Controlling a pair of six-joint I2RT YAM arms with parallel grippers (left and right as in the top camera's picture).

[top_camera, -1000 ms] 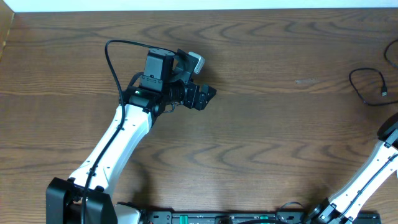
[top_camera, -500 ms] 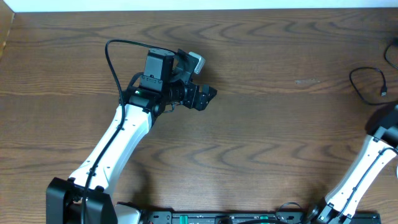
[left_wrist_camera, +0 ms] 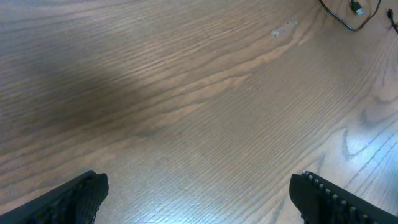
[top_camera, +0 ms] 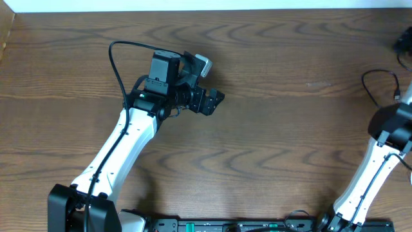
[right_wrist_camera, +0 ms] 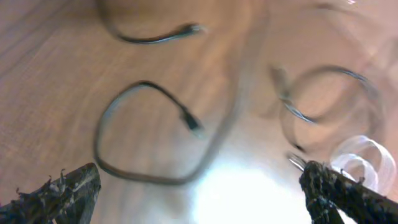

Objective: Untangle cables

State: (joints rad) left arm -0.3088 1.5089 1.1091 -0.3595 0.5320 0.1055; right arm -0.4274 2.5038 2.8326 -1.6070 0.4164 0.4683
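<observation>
The cables lie at the table's far right edge. A thin black cable [top_camera: 378, 86] loops there, and its end also shows at the top right of the left wrist view as the black cable [left_wrist_camera: 349, 14]. The blurred right wrist view looks down on a black cable loop [right_wrist_camera: 142, 127], a second black cable [right_wrist_camera: 155, 36], a grey loop [right_wrist_camera: 329, 93] and a white coil [right_wrist_camera: 362, 155]. My right gripper [right_wrist_camera: 202, 200] hangs open above them, holding nothing. My left gripper [top_camera: 215, 98] [left_wrist_camera: 199, 200] is open over bare wood, far left of the cables.
The wooden table [top_camera: 277, 148] runs to a white strip along the back edge. The right arm [top_camera: 388, 127] reaches in from the lower right and partly leaves the overhead view. A thick black wire [top_camera: 116, 61] arcs over the left arm.
The right arm has swung up and inward toward the cables at the right edge. The left arm has stayed in place.
</observation>
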